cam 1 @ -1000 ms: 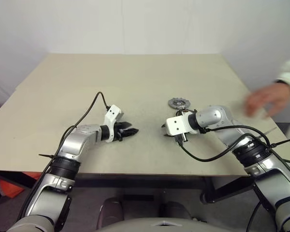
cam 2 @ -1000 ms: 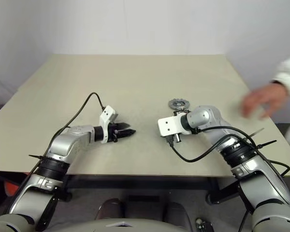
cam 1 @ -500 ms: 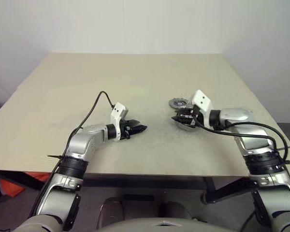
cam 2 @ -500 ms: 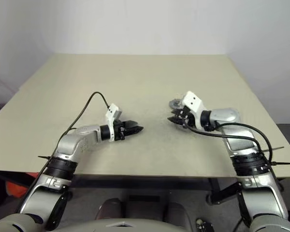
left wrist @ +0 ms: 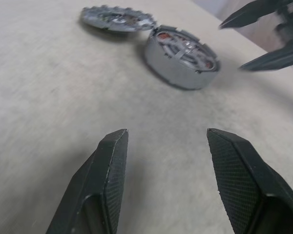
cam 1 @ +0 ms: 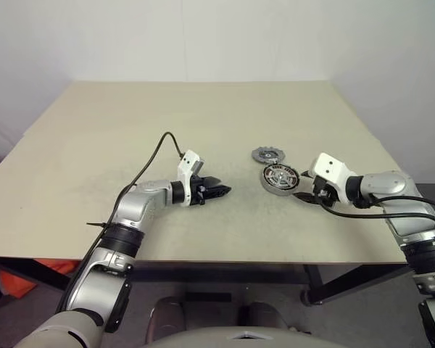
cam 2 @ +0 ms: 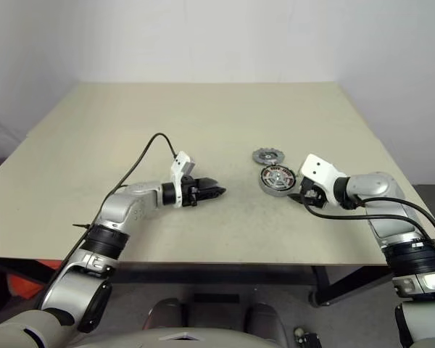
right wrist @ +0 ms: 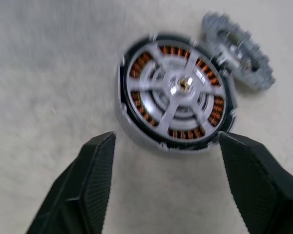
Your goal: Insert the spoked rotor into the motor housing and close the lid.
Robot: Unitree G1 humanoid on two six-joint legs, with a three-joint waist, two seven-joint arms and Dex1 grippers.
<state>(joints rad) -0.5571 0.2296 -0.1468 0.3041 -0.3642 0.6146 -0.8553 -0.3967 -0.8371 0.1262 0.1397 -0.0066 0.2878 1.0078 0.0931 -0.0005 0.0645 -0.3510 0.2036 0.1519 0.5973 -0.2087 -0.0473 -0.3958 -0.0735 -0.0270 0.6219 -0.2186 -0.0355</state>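
The left hand (cam 1: 222, 191) hovers low over the beige table (cam 1: 130, 130), well to the left of the motor housing (cam 1: 280, 178), with its two black fingers (left wrist: 110, 170) spread apart and nothing between them. It points toward the housing across a bare stretch of tabletop. A black cable (cam 1: 148, 163) loops up from its wrist and back down along the arm.

The motor housing lies flat on the table, a round dark-rimmed ring with copper windings showing between silver spokes. In the right wrist view the spoked rotor (right wrist: 178, 87) sits inside the housing, its shiny silver spoked face up and its centre hub in the middle of the ring.

The lid (cam 1: 267, 154), a dull grey disc with notched edges and a dark centre hole, lies flat on the table just behind the housing, on the side away from the robot. Their rims look very close or touching; which one I cannot tell.

The right hand (cam 1: 305, 193) sits just to the right of the housing, pointing at it. Its fingers (right wrist: 90, 180) stand wide apart and grip nothing, with the housing just beyond their tips.
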